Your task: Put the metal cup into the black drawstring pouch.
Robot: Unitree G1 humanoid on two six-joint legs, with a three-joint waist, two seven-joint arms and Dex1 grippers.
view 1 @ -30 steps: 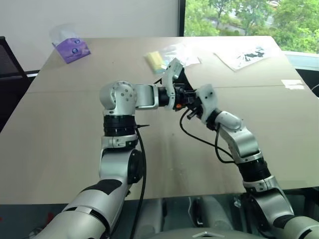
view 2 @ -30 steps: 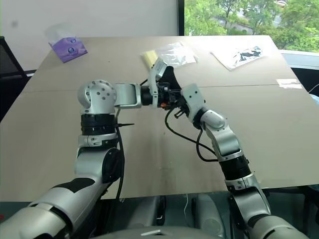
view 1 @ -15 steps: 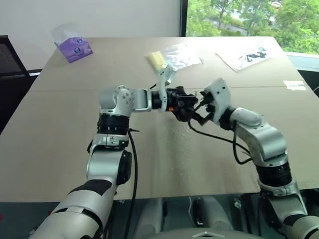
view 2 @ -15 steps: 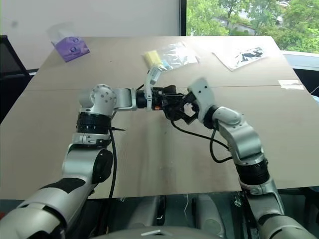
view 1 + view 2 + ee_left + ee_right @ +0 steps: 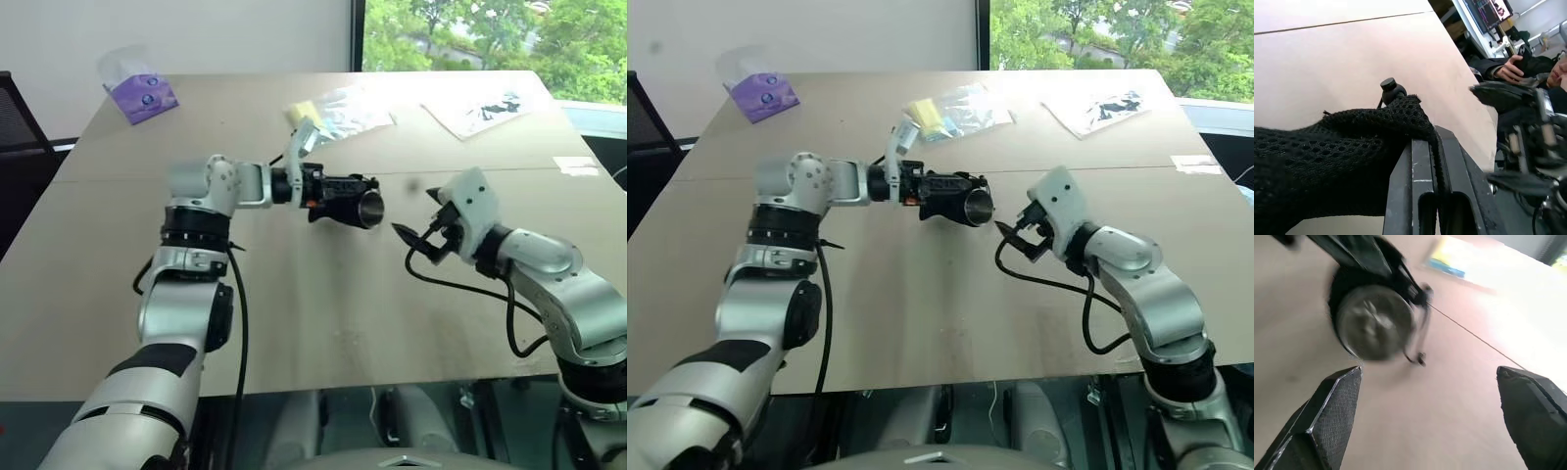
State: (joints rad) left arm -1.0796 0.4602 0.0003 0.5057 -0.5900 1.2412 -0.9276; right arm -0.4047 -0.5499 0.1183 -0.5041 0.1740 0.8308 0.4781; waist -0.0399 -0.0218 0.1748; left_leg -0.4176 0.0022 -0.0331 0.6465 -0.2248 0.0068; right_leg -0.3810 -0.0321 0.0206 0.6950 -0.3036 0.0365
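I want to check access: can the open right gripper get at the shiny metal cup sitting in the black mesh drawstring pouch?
Probably yes: the right gripper stands open facing the cup, nothing between them.

The two head views look forward and down from above the arms onto the wide tan wooden table [image 5: 323, 313], taking in both arms and a window beyond its far edge; they share almost the same scene, slightly offset sideways. The left wrist view sits very close along the left tool [image 5: 1432, 196], over the black mesh drawstring pouch [image 5: 1337, 156]. The right wrist view looks between the right tool's [image 5: 1430, 421] fingers toward the shiny round metal cup [image 5: 1374, 323], seen also from the head.
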